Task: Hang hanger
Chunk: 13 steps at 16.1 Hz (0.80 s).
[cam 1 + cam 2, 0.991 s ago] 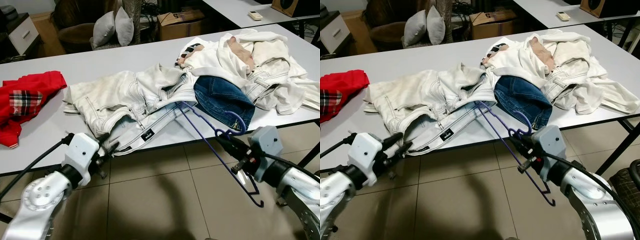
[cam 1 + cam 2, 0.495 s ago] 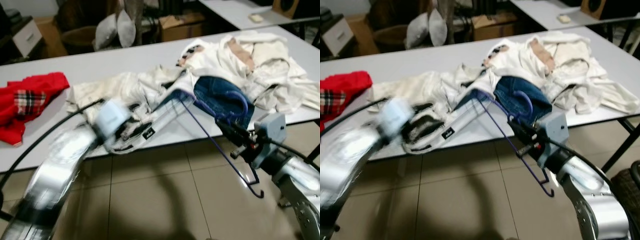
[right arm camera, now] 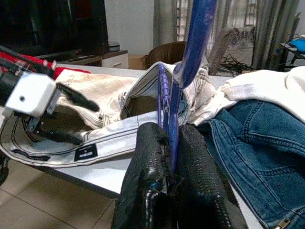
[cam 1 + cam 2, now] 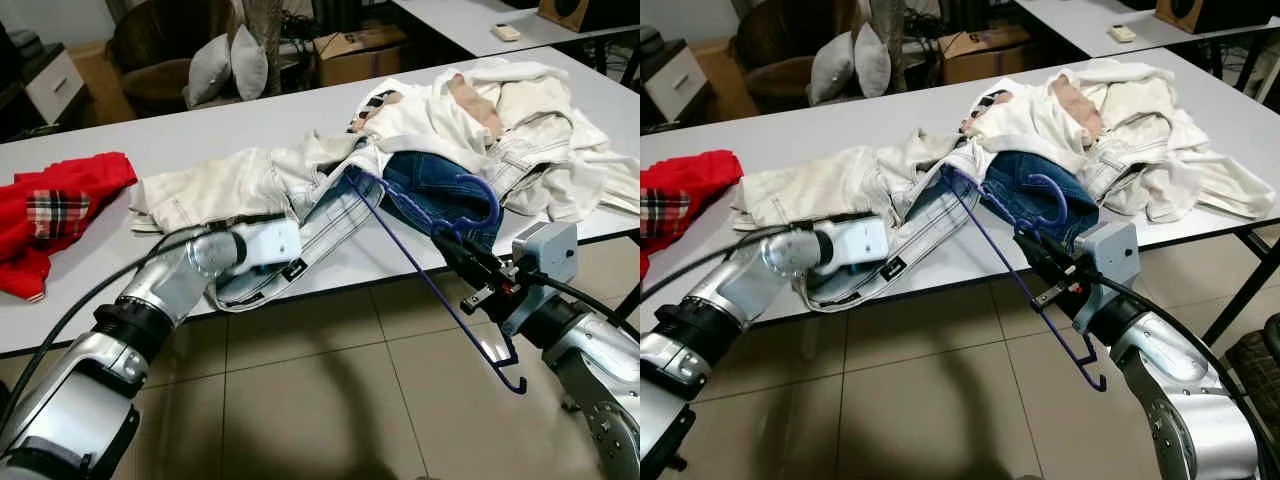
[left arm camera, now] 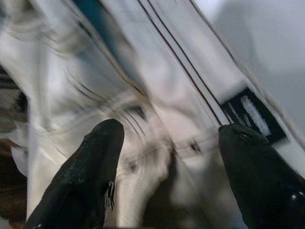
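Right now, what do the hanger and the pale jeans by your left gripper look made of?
Hanger: a thin blue rod with a glossy coat, likely coated wire or plastic; right gripper is shut on it. Pale jeans: off-white denim, matte, with dark contrast seams and a black label; left gripper is open over them.

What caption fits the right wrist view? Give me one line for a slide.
Right gripper shut on the blue hanger, its far end tucked in the white jeans on the table, the left gripper at their waistband.

Right gripper (image 3: 172, 143) fingers clamp blue hanger (image 3: 196, 38); white jeans (image 3: 95, 119) beyond.
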Available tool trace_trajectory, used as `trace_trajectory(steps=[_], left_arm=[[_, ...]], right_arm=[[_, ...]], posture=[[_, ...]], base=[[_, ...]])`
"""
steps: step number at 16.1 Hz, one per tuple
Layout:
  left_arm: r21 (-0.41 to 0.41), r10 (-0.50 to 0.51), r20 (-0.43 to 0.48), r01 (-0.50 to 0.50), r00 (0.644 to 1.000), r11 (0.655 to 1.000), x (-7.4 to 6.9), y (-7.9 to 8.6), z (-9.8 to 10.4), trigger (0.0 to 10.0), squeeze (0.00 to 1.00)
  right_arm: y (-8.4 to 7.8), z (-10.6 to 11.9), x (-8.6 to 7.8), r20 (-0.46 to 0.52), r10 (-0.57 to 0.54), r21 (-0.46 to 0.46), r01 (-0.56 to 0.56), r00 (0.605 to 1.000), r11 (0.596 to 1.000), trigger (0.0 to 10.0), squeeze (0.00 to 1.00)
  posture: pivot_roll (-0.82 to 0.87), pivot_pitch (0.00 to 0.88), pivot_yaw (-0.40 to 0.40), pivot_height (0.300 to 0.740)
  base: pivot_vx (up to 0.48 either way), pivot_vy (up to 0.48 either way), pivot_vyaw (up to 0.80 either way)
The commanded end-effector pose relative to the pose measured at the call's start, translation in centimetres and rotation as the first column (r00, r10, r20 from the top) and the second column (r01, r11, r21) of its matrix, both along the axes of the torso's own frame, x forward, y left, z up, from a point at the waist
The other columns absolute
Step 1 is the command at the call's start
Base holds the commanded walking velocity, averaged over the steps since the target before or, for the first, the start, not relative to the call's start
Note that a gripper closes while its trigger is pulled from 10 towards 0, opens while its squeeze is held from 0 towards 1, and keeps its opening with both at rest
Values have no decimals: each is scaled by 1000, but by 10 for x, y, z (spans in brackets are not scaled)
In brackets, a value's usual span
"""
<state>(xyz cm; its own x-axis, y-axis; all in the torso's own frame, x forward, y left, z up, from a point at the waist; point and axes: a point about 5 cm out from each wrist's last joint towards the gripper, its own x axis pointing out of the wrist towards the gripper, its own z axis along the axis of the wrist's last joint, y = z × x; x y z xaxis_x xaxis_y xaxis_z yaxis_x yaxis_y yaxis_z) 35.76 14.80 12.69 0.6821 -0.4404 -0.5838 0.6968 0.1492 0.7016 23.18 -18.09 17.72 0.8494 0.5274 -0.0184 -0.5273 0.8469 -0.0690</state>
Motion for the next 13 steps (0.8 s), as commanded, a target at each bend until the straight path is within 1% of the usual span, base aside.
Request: trace_trajectory(steps=[1,2,3,4,5,6,8,9,11,13], left_arm=[[76,35,18,-36,999,996,6,12,4,10000,0],[109,51,35,-54,998,993,11,16,3,10000,0],[157,67,50,-74,997,985,17,23,3,8941,0],[161,73,51,-80,996,984,19,25,3,4510,0],[138,83,92,-95,992,986,22,23,7,0,0],[130,91,146,-111,985,985,25,22,11,0,0],[121,119,199,-145,973,982,30,24,16,0,0],[124,124,202,-151,971,981,31,25,16,0,0],[126,115,170,-137,979,982,30,24,11,0,0],[110,128,152,-146,980,983,29,25,9,0,0]], right_arm=[[3,7,-1,36,8,11,-9,999,1000,10000,0],[4,7,-1,36,8,11,-8,999,1000,10000,0],[6,7,0,38,8,12,-9,999,1000,10000,0],[7,7,0,39,12,10,-12,999,1000,10000,0],[9,6,0,38,17,7,-17,999,1000,10000,0],[9,6,0,37,21,4,-21,999,1000,10000,0],[10,5,-1,35,25,-2,-25,999,1000,10000,0],[10,5,-1,34,26,-3,-26,999,1000,10000,0],[12,4,-1,36,29,-2,-29,999,1000,10000,0],[14,3,-1,35,32,-3,-32,999,999,10000,0]], posture=[[-194,0,159,740],[-193,0,158,740],[-192,0,159,740],[-192,0,159,740],[-191,0,158,740],[-193,0,157,740],[-193,0,156,740],[-191,0,156,740],[-187,0,158,740],[-186,0,158,740]], base=[[0,0,0],[0,0,0],[0,0,0],[0,0,0],[0,0,0],[0,0,0],[0,0,0],[0,0,0],[0,0,0],[0,0,0]])
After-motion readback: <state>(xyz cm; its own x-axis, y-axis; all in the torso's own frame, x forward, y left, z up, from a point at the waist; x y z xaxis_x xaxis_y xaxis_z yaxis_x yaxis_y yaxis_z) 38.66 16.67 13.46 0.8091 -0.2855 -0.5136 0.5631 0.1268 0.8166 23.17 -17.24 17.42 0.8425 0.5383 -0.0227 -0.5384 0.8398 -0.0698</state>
